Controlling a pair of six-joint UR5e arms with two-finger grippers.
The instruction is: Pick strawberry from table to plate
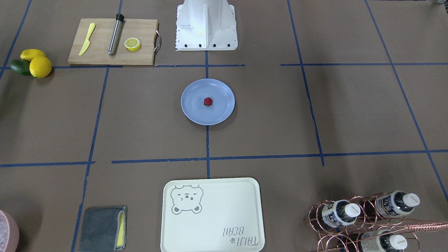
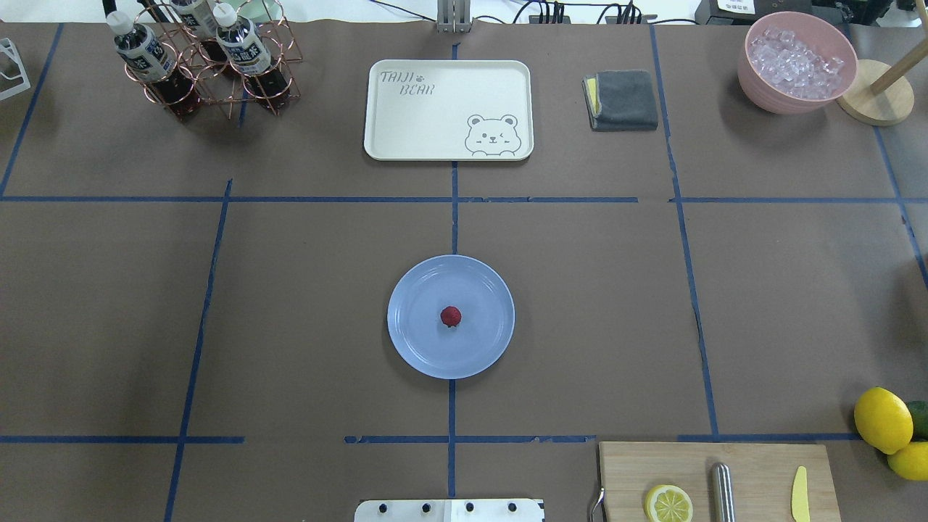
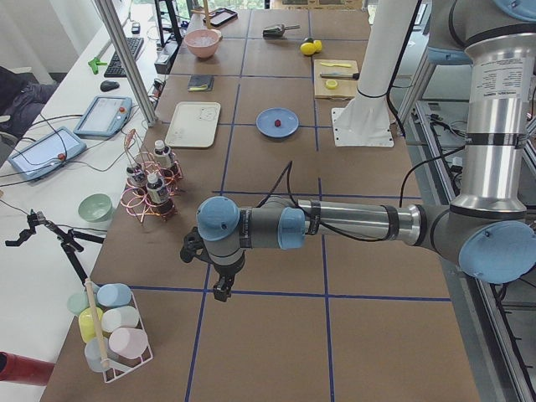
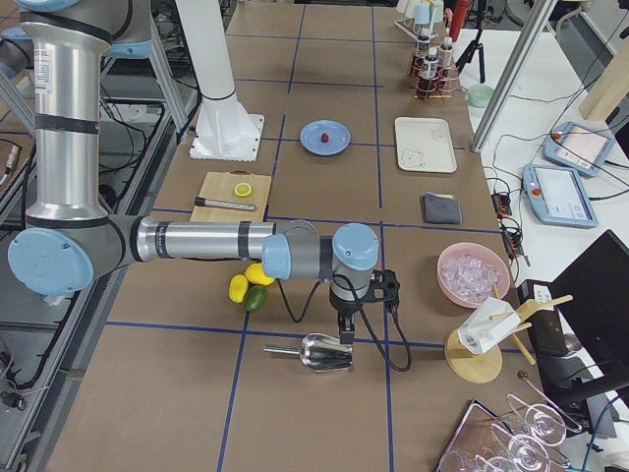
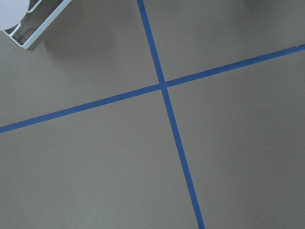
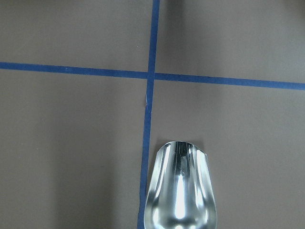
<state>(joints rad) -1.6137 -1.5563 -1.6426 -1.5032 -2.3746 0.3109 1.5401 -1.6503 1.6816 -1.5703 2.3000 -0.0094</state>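
The small dark-red strawberry (image 1: 208,101) (image 2: 450,316) lies near the middle of the round light-blue plate (image 1: 194,109) (image 2: 417,344), on the brown taped table (image 1: 280,115) in front of the robot's base. Both arms are far from it. My left gripper (image 3: 219,290) shows only in the left side view, hanging well above bare table near the table's end. My right gripper (image 4: 344,330) shows only in the right side view, just above a metal scoop (image 4: 316,352) (image 6: 181,191). I cannot tell whether either gripper is open or shut. Neither wrist view shows fingers.
A cream bear tray (image 2: 448,109), a folded grey cloth (image 2: 621,100), a pink bowl of ice (image 2: 796,61) and a copper bottle rack (image 2: 203,61) line the far side. A cutting board (image 1: 113,41) with a lemon half (image 1: 132,44) and whole lemons (image 1: 36,63) sit near the base.
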